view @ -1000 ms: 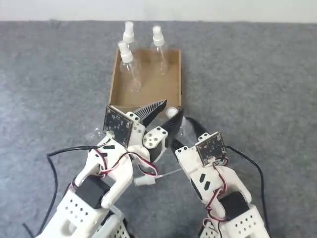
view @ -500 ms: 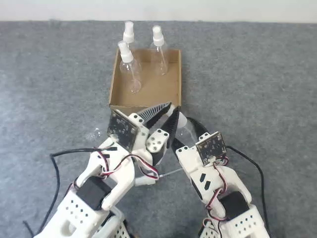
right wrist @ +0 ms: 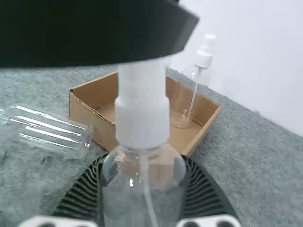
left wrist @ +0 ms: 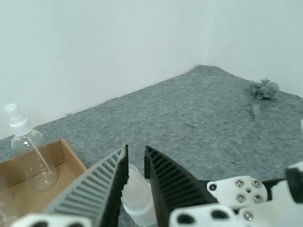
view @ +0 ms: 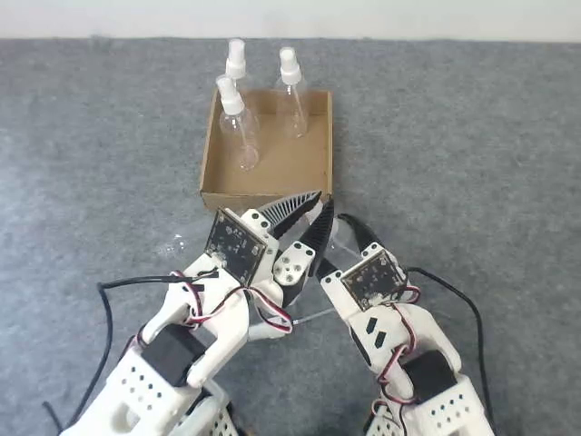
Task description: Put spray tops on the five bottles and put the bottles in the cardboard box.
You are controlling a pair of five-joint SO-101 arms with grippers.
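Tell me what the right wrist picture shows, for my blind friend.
The right gripper holds a clear bottle upright, its white spray top under the left gripper. Behind stands a cardboard box with a capped bottle inside; an uncapped bottle lies beside it.

arms (view: 218, 320) white | hands (view: 322, 200) (view: 341, 245) black, ribbed | cables (view: 136, 282) red, black, possibly white

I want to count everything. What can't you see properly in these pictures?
High view: held bottle, mostly under the left fingers.
High view: lying bottle, partly behind the left arm.
Right wrist view: spray top, its head covered by the left fingers.
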